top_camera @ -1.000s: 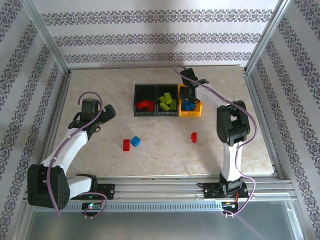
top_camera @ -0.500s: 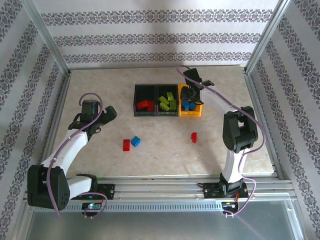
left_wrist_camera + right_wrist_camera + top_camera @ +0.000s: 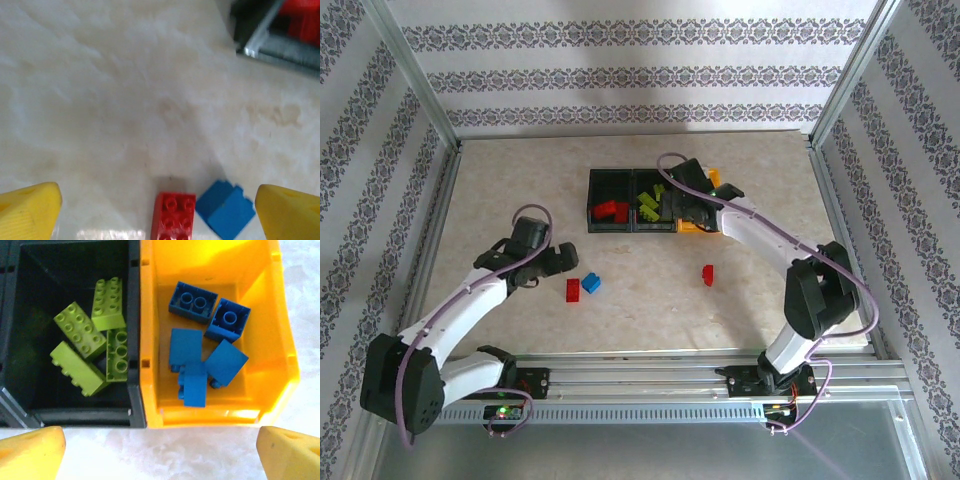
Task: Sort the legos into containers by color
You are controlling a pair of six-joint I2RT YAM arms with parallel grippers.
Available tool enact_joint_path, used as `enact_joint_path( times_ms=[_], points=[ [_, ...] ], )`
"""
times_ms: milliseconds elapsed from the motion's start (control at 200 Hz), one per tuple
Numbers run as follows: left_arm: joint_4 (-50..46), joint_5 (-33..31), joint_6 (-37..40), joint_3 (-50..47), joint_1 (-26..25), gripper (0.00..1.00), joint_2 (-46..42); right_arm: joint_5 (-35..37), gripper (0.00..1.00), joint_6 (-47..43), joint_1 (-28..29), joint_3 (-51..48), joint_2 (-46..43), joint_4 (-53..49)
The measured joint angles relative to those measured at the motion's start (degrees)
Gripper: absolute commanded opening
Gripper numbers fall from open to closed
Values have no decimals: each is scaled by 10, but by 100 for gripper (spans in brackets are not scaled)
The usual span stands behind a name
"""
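Striped wallpaper [image 3: 640, 75] (floral bands), beige tabletop [image 3: 650, 310]

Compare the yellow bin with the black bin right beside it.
The yellow bin is bright orange-yellow plastic; the black bin beside it is dark. The yellow bin holds blue bricks, the black bin lime green bricks. Both are open-topped, rectangular and joined side by side.

- Three joined bins were set in a row toward the far side of the table [image 3: 520, 180]: the left bin [image 3: 610, 173], the middle bin [image 3: 134, 315] and the right bin [image 3: 280, 340].
- A few bricks [image 3: 611, 210] were held in the left bin.
- Four bricks [image 3: 80, 330] lay in the middle bin, against the wall shared with the right bin.
- A heap of bricks [image 3: 186, 346] lay in the right bin.
- Two loose bricks [image 3: 573, 289] were placed just beside each other in front of the left bin, well apart from it.
- A lone brick [image 3: 708, 275] lay right of them, in front of the right bin.
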Motion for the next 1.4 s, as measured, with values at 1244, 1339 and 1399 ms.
enact_joint_path(
  times_ms=[1244, 1339, 1399],
  points=[
    [-23, -38, -28, -43, -118, 62, 138, 83, 98, 88, 35, -89, -126, 0],
    [-25, -39, -28, -40, -118, 56, 141, 83, 98, 88, 35, -89, -127, 0],
    [-25, -42, -30, -39, -118, 52, 142, 83, 98, 88, 35, -89, -127, 0]
  ],
)
